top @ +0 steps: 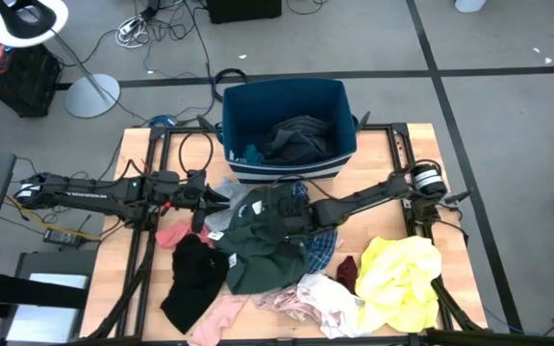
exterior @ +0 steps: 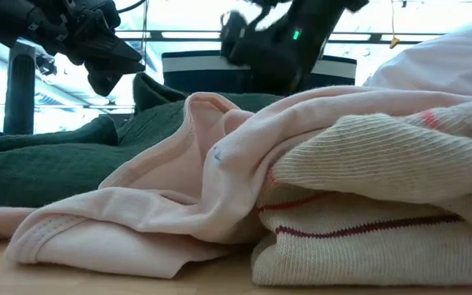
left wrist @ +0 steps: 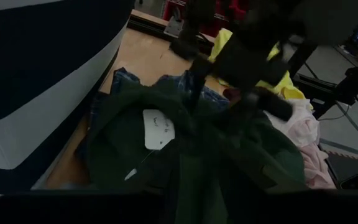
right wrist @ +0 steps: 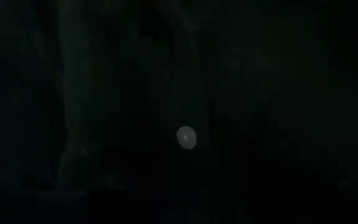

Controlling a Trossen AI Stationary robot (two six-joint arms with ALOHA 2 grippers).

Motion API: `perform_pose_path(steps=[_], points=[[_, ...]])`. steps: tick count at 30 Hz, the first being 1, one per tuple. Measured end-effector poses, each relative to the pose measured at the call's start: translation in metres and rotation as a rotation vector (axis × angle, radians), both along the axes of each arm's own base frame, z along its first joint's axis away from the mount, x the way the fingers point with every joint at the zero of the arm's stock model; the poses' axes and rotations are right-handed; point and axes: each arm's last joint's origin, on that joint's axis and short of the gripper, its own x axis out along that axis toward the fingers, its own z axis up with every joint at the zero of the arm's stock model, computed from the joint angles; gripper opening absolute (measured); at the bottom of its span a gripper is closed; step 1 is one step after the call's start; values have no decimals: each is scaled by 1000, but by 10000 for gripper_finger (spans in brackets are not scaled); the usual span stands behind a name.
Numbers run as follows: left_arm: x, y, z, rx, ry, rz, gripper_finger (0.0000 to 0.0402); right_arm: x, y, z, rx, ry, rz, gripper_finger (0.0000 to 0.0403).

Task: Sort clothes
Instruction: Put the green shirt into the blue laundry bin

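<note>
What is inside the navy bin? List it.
Inside the navy bin lies a dark grey garment, crumpled towards one side, with a bit of teal fabric beside it. Anything beneath them is covered.

Robotics lab, grey floor w/ loose cables [top: 152, 24], ring light stand [top: 29, 19], wooden bench [top: 123, 173] on metal frame

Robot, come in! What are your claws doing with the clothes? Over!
Right claw down on the dark green garment. Left claw beside pile. Bin close behind.
</note>
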Motion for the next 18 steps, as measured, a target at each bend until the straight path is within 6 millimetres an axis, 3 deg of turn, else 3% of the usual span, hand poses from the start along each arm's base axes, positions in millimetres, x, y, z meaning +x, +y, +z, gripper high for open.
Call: perform_pose_path(steps=[3,6,8,12,18], points=[[0,0,0,0,0,0,105,5,-7,-14,16,33,-18,129],[0,0,0,0,-1,0,105,4,-10,-15,29,57,-11,34],[0,0,0,0,1,0,105,0,-11,-9,30,67,-12,19],[0,0,0,4,1,-1,105,-18,-15,24,-10,56,-47,12],[0,0,0,5,0,-1,105,-57,-15,96,-33,-119,-106,7]])
